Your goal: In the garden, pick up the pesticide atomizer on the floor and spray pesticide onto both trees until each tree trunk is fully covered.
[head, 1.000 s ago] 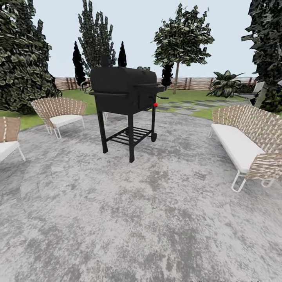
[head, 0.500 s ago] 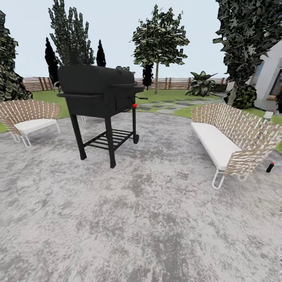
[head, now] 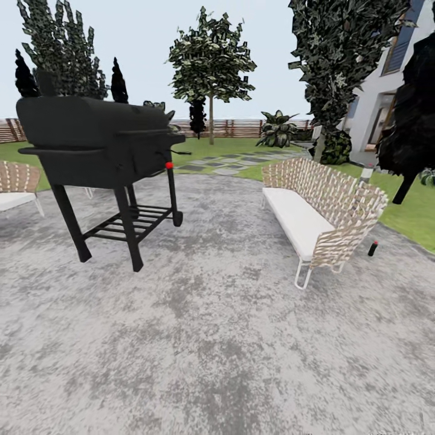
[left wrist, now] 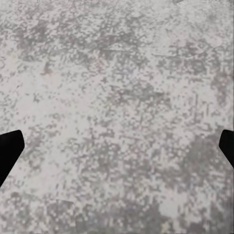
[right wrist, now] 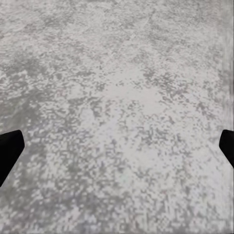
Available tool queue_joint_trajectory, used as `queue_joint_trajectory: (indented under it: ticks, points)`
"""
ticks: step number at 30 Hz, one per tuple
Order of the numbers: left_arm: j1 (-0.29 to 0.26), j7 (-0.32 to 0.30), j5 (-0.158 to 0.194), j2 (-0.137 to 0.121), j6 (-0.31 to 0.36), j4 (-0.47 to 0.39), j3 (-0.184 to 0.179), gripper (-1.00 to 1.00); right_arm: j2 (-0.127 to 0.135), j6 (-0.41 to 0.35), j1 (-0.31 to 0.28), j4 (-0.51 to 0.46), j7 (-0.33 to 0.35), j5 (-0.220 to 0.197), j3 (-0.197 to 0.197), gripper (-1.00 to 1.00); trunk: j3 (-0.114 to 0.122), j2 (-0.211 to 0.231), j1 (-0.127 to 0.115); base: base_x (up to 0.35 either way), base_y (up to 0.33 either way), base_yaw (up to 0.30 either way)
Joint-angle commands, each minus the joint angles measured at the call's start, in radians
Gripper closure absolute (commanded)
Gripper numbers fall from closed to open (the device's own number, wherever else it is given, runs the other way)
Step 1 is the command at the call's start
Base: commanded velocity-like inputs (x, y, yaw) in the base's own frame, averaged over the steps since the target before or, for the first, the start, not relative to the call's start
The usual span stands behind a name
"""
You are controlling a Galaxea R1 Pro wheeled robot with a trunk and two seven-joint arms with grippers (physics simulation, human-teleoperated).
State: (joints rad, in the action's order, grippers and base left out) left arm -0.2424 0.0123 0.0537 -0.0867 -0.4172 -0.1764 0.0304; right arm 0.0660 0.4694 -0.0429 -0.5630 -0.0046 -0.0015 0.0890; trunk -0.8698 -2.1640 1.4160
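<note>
**Stone patio underfoot, spray bottle waiting past the sofa**

A wide patio of mottled grey stone (head: 199, 338) covers the ground and lies straight beyond both sets of jaws. The left jaws (left wrist: 117, 148) are spread wide, one black fingertip (left wrist: 9, 153) at each side of the wrist picture, with nothing but bare stone between them. The right jaws (right wrist: 117, 148) stand the same way, released and empty, their dark fingertips (right wrist: 9, 151) far apart over the same paving.

Well ahead of the jaws and toward the left arm's side stands a black barbecue grill (head: 96, 142) on four legs, a red knob at its end. Ahead toward the right arm's side is a woven sofa (head: 317, 214) with a white cushion. A second woven chair (head: 15, 184) shows beyond the grill.

Past the patio lies the lawn (head: 235, 146) with grey stepping stones, closed off by a slatted wooden fence (head: 232, 127). A tree (head: 211, 60) with a thin pale trunk rises before the fence; a second tree (head: 338, 54) stands behind the sofa.

The pesticide atomizer (head: 373, 248), a small dark bottle with a red top, stands upright on the stone to the right of the sofa's near end, well apart from both jaws.
</note>
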Motion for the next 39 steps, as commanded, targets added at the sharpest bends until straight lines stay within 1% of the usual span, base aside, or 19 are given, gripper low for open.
queue_joint_trajectory:
  ticks: [1, 10, 14, 25, 39]
  points:
    - [0.000, 0.000, 0.000, 0.000, 0.000, 0.000, 0.000, -1.00, 0.000, 0.000, 0.000, 0.000, 0.000, 0.000, 0.000, -1.00, 0.000, 0.000, 0.000, 0.194, -0.221, -0.283]
    - [0.000, 0.000, 0.000, -0.001, 0.000, 0.001, 0.000, -1.00, 0.000, -0.001, 0.000, 0.000, 0.000, 0.000, 0.000, -1.00, 0.000, 0.000, 0.000, 0.186, -0.226, -0.281]
    - [0.000, 0.000, 0.000, -0.001, 0.000, 0.001, 0.000, -1.00, 0.000, 0.000, 0.000, 0.000, 0.001, 0.001, -0.001, -1.00, 0.000, 0.000, 0.000, 0.183, -0.227, -0.171]
    - [0.000, 0.000, 0.000, -0.001, 0.000, 0.002, 0.000, -1.00, 0.001, 0.000, 0.000, 0.001, 0.007, 0.007, -0.009, -1.00, 0.000, 0.000, 0.000, 0.184, -0.227, -0.017]
    - [0.000, 0.001, 0.000, -0.001, 0.000, 0.002, 0.000, -1.00, 0.002, 0.000, 0.000, 0.001, 0.004, 0.005, -0.006, -1.00, 0.000, 0.000, 0.000, 0.203, -0.220, 0.000]
